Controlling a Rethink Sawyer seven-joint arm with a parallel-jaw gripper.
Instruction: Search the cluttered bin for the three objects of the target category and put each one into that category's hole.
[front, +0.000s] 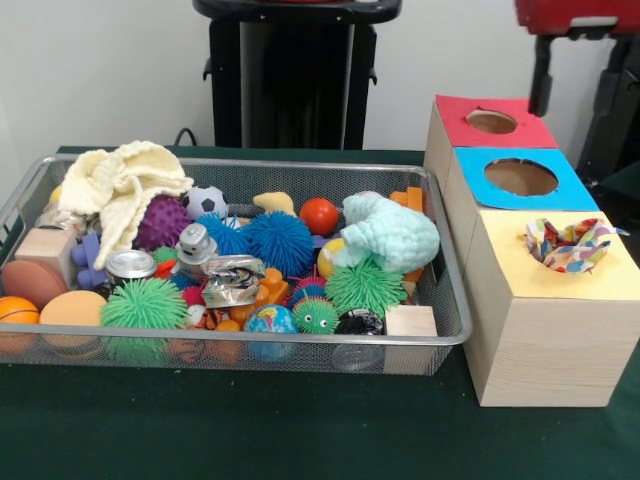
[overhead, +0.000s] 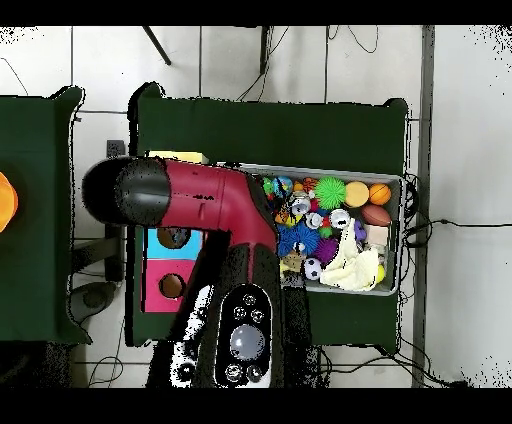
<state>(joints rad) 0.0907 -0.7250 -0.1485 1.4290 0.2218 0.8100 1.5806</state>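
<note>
Three wooden boxes stand in a row to the right of the bin, topped red (front: 495, 122), blue (front: 520, 178) and yellow (front: 560, 265). A multicoloured patterned cloth (front: 568, 243) is stuffed in the yellow box's hole. In the wire mesh bin (front: 445, 300) a cream knitted cloth (front: 120, 185) (overhead: 352, 265) lies at the far left corner. A mint knitted cloth (front: 392, 232) lies near the right end. My gripper (front: 541, 80) shows as two open black fingers under the red arm, up to the right of the red box. In the overhead view the arm (overhead: 210, 200) covers the boxes and the bin's left end.
The bin is crowded with spiky rubber balls (front: 275, 240), a crushed can (front: 232, 280), a small soccer ball (front: 205, 202), a globe ball (front: 270, 322), wooden blocks (front: 410, 322) and orange balls (front: 72, 310). Green cloth covers the table (front: 250, 430).
</note>
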